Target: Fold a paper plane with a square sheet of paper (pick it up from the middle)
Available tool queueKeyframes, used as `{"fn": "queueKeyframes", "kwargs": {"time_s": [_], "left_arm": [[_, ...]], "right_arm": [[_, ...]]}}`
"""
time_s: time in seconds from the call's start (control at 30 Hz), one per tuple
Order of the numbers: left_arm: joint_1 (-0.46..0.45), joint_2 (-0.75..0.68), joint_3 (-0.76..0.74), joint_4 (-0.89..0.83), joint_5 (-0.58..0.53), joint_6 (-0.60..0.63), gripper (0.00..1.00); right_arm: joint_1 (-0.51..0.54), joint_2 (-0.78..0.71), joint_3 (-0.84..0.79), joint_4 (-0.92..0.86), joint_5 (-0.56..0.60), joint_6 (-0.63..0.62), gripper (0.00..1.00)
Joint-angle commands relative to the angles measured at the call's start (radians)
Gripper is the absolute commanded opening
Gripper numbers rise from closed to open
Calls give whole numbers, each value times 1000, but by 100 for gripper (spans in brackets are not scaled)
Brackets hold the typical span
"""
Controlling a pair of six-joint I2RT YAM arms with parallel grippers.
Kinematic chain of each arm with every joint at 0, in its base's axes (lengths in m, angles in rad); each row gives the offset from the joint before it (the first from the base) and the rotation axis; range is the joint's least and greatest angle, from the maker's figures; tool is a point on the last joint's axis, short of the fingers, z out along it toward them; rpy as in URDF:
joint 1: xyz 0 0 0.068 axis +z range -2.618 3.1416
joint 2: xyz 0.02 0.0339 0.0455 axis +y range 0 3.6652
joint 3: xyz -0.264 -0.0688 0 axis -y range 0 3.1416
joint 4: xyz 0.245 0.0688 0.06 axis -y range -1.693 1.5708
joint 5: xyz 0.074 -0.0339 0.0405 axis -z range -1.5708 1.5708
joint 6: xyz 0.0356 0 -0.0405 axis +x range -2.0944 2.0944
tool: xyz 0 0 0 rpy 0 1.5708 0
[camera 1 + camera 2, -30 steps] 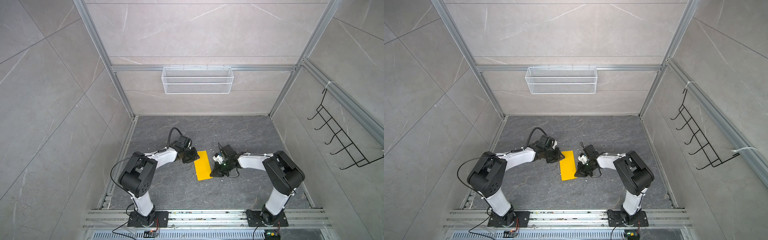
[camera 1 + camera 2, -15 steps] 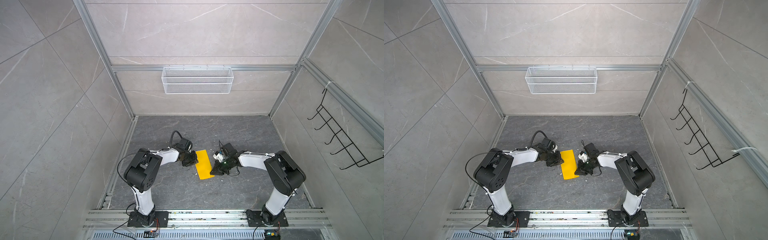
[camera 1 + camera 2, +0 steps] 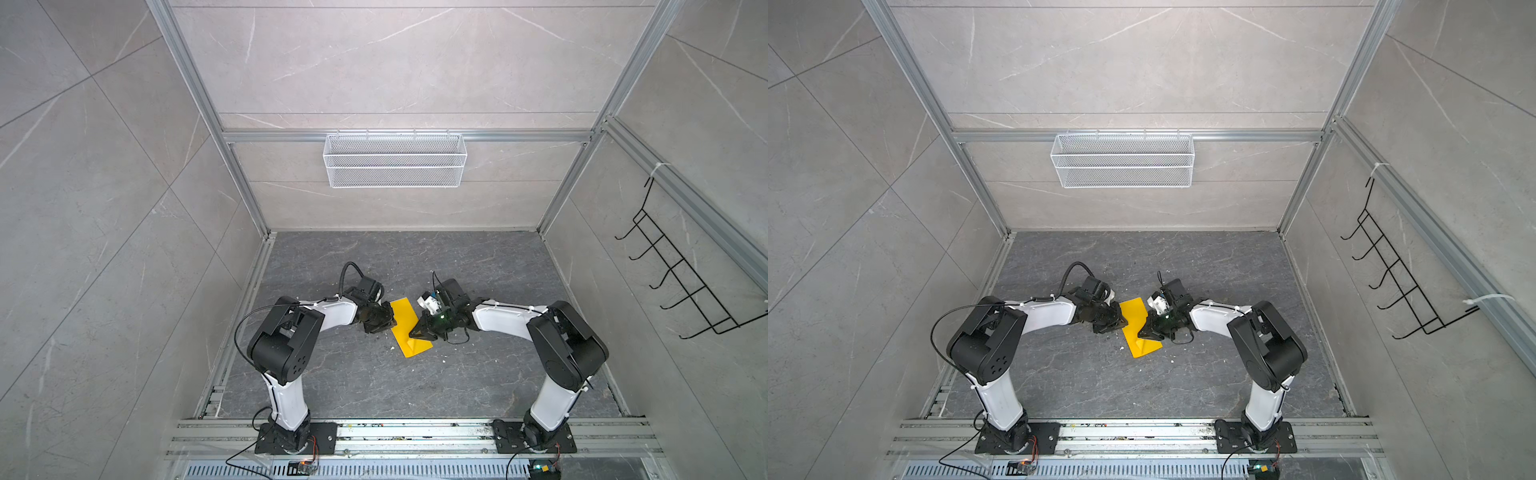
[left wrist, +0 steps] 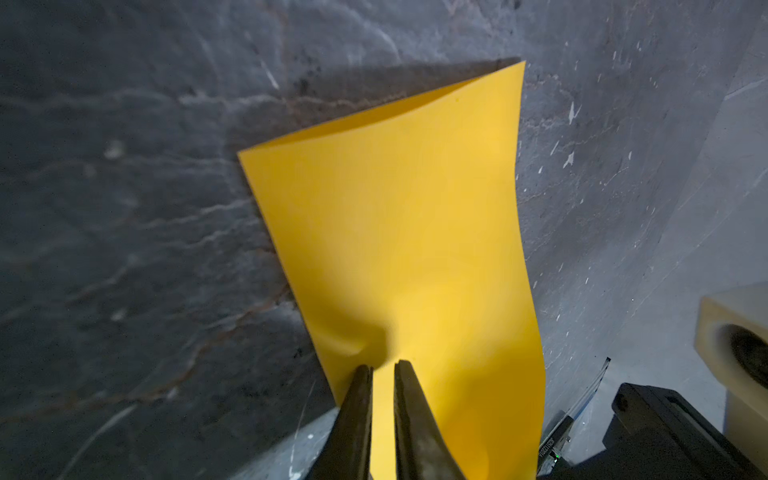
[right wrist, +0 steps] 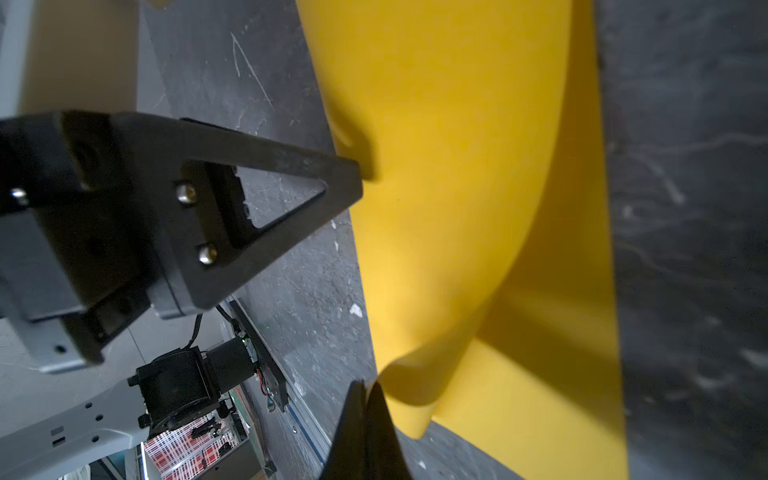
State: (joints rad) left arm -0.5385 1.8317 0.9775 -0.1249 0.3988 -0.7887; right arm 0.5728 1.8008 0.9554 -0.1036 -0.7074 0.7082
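The square sheet of paper (image 3: 404,322) (image 3: 1136,326) is bright yellow, lies doubled over on the dark floor between my arms, and its top layer bulges up. My left gripper (image 3: 392,325) (image 3: 1122,322) is at its left edge. In the left wrist view the left gripper (image 4: 383,366) has its jaws drawn to a narrow slit, tips pressing on the paper (image 4: 395,216). My right gripper (image 3: 412,333) (image 3: 1140,333) is shut on the lifted top layer's edge. The right wrist view shows the right gripper (image 5: 368,384) holding the curled paper (image 5: 436,166), with the left gripper's fingers (image 5: 291,166) opposite.
A white wire basket (image 3: 395,160) hangs on the back wall and a black hook rack (image 3: 681,291) on the right wall. Aluminium rails (image 3: 415,432) with both arm bases run along the front. Small white specks (image 3: 392,348) dot the floor near the paper.
My left arm's elbow has swung in toward the middle and its jaws have narrowed onto the paper's left edge. The right gripper has stayed shut and moved in from the paper's right edge.
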Motion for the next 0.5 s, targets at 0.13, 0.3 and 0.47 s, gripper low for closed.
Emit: {"fn": "queueKeyframes", "kwargs": {"time_s": [0.13, 0.3, 0.47], "left_arm": [[-2, 16, -41, -32, -32, -15, 17], [-2, -4, -39, -34, -27, -14, 17], [-2, -23, -35, -43, -25, -14, 17]], "right_arm": [[25, 53, 25, 75, 22, 42, 4], [31, 75, 28, 109, 29, 55, 4], [37, 87, 29, 129, 34, 59, 4]]}}
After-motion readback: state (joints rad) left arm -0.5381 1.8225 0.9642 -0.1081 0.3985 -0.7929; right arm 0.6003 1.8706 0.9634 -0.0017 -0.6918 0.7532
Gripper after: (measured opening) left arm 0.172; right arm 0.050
